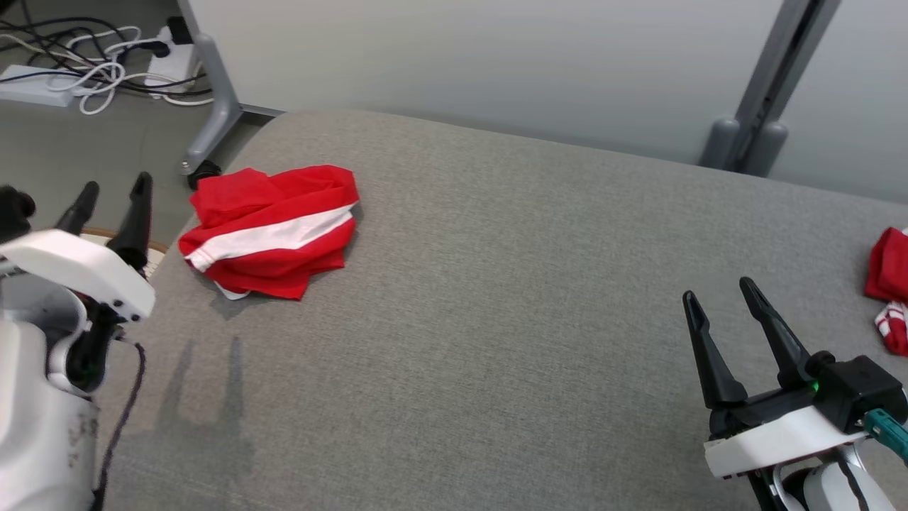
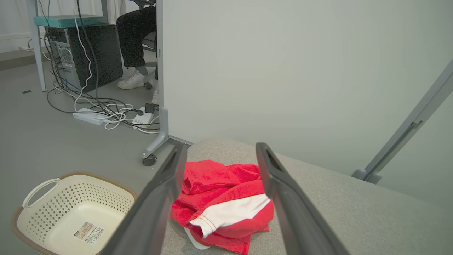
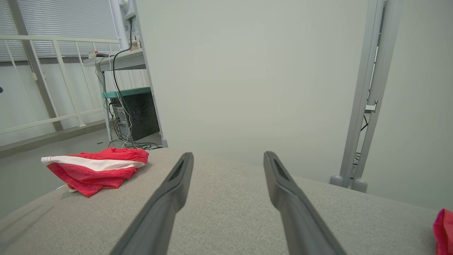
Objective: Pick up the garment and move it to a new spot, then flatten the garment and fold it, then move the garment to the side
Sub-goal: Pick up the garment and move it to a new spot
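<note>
Head view, left to right.

- Left gripper [image 1: 117, 182]: at 9 o'clock in the frame, off the left edge of the grey padded surface [image 1: 496, 319]. Both dark fingers are spread and released, with nothing between them.
- Garment [image 1: 273, 231]: a red piece with a white band, crumpled in a heap near the surface's far-left corner. It lies at about 4 o'clock from the left fingertips, near them but not touching.
- Right gripper [image 1: 718, 288]: at 4 o'clock in the frame, over the near-right part of the surface. Its fingers are parted and hold nothing. The garment sits well apart from it, at about 10 o'clock.
- Second red-and-white cloth [image 1: 890, 284]: at the right edge of the frame, at 3 o'clock from the right fingertips. It is cut off by the frame.

Left wrist view.
- The garment shows framed in the gap between the two fingers, beyond the tips at 6 o'clock of centre. I see no contact.
- A cream perforated basket [image 2: 70, 202] stands on the floor at 8 o'clock.
- Cables [image 2: 106, 113] and a seated person's legs [image 2: 136, 39] are at 11 o'clock.

Right wrist view.
- The garment lies at 9 o'clock, well left of the left-hand finger.
- Bare grey fabric shows between the open fingers.
</note>
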You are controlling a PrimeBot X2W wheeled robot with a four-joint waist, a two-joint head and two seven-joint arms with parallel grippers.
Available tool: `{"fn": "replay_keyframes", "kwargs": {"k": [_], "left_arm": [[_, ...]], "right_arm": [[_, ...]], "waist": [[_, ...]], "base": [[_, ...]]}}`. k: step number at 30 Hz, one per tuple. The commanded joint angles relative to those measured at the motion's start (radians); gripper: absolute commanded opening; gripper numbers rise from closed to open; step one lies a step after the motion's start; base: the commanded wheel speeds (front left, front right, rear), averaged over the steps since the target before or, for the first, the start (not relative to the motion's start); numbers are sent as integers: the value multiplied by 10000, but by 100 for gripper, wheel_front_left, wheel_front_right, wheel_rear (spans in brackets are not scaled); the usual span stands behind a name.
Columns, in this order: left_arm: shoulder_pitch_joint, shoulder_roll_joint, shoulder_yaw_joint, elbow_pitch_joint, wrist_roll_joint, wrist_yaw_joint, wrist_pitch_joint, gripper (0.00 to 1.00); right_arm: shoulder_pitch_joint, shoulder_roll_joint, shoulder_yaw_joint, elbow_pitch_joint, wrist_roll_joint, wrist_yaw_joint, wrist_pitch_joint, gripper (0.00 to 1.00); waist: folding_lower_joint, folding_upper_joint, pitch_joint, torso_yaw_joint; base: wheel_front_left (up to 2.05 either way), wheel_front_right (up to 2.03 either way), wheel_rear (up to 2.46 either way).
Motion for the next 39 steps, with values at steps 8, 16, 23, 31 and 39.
{"fn": "replay_keyframes", "kwargs": {"k": [8, 16, 23, 31, 39], "left_arm": [[-2108, 1413, -510, 2562, -889, -83, 2349, 100], [-2803, 1973, -983, 4805, -1214, -70, 3606, 100], [-2852, 1957, -1279, 5990, -1515, -72, 3681, 100], [-2763, 1967, -1797, 6004, -1900, -71, 3572, 0], [-2439, 2349, -2792, 4967, -2270, -72, 3525, 0]], "right_arm": [[-823, -256, 299, -19, 55, 2, -46, 100], [-1341, -391, 425, -1, 57, 2, -48, 100], [-1446, -466, 422, 41, 57, 2, -46, 100], [-1332, -392, 426, 150, 56, 2, -46, 100], [-1044, -187, 318, 229, 140, 2, -46, 100]], "waist": [[0, -1, 1427, -1538], [0, -1, 2178, -2260], [0, -1, 2265, -2524], [0, -1, 1978, -2485], [0, -1, 1224, -2548]], "base": [[0, 0, 0], [0, 0, 0], [0, 0, 0], [0, 0, 0], [0, 0, 0]]}}
